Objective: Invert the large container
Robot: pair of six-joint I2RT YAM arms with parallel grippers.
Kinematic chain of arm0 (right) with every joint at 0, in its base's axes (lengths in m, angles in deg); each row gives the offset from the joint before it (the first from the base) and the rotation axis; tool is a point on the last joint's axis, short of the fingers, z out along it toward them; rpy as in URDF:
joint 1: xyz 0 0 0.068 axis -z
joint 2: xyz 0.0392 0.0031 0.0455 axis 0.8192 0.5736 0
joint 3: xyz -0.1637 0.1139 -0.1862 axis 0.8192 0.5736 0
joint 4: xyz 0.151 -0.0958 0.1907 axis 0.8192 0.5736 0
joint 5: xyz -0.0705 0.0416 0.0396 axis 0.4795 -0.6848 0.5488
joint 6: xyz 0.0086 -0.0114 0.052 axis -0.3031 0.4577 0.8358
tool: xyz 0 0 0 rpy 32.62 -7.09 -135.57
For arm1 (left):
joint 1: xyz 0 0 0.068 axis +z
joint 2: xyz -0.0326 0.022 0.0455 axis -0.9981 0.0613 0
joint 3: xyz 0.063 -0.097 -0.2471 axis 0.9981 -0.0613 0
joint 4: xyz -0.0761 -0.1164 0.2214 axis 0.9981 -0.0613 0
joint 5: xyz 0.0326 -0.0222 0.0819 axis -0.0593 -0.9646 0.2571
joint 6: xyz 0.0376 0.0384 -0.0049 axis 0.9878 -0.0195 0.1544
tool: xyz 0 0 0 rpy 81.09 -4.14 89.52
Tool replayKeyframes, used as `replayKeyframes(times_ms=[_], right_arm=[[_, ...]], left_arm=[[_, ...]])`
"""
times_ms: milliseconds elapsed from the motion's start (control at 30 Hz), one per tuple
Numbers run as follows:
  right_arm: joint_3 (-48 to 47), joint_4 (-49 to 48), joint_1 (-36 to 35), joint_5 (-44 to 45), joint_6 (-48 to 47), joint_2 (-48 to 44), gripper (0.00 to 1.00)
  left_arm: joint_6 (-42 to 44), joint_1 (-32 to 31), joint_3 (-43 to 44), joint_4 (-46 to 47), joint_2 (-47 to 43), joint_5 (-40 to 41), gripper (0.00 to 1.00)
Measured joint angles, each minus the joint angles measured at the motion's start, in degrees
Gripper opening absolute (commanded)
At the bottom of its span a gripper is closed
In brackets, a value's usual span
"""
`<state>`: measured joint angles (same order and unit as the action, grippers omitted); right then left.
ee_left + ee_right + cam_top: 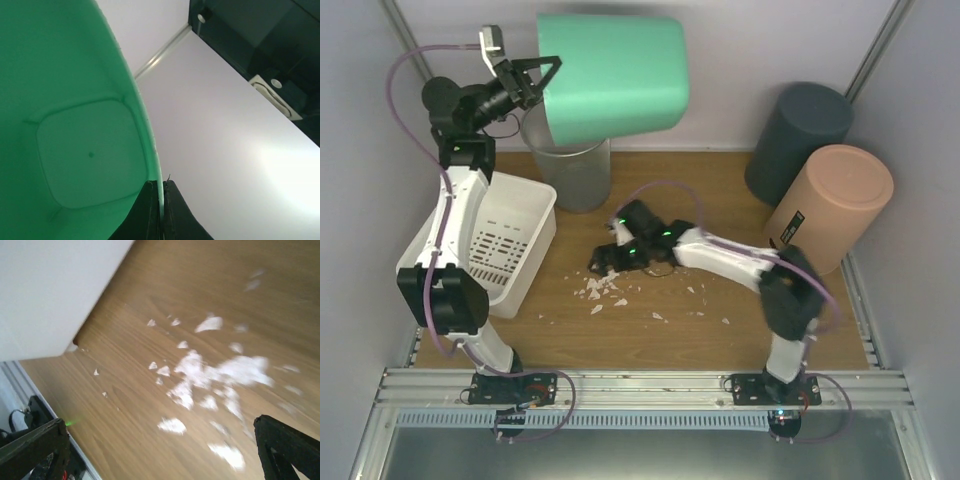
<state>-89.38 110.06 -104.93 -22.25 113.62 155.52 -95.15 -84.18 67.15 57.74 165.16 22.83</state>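
The large green container [612, 75] hangs high at the back, tipped on its side with its mouth to the left, above a grey mesh bin [568, 170]. My left gripper [542, 85] is shut on its rim. The left wrist view shows the green inside [75, 150] and the thin rim [161, 192] pinched between my black fingers [147, 210]. My right gripper [605, 262] is low over the table centre, open and empty; its fingers [285, 445] stand wide apart over white scraps [220, 372].
A white slotted basket [505, 240] stands at the left. A dark grey cylinder [798, 140] and a peach cylinder [830, 205] stand at the back right. White scraps [605, 292] litter the wooden table [700, 330]. Metal frame posts stand at the back corners.
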Motion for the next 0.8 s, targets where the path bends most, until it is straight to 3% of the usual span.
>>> replayKeyframes(times_ms=[133, 367, 567, 800], right_arm=[[5.9, 9.3, 2.6, 8.3, 1.4, -21.9, 1.0], [3.5, 24.6, 2.3, 19.7, 6.3, -51.2, 1.0], [-4.9, 34.8, 2.3, 29.7, 10.3, -60.9, 1.0], [-7.1, 43.6, 2.3, 39.5, 14.6, -61.5, 1.0]], left_arm=[[-1.1, -2.5, 0.0, 1.0, 0.9, -1.2, 0.0], [-2.8, -8.6, -6.4, 8.1, 1.0, -0.9, 0.0], [-4.7, -14.1, -15.4, 9.6, 1.1, -2.0, 0.0], [-3.7, -20.1, -21.3, 11.8, 1.6, -1.9, 0.0]])
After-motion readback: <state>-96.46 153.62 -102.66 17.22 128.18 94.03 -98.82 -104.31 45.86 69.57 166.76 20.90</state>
